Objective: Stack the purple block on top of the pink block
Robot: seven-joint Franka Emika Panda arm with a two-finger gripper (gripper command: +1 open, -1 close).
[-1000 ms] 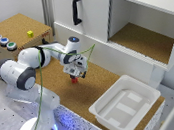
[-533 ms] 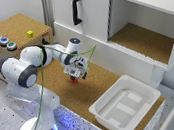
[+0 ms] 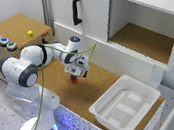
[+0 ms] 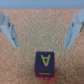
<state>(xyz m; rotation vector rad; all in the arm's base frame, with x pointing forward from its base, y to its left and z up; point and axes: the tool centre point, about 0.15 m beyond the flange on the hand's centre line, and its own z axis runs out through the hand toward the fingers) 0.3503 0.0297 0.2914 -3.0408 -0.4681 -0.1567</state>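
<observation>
Atop pink block (image 4: 45, 79), purple block (image 4: 45, 62)

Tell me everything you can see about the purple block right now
The purple block is a small dark cube, almost black, with a yellow-green letter A on its top face. It sits squarely on the pink block, only a thin edge of which shows beneath it. Both rest on the cork surface. The open gripper doesn't touch it.
</observation>
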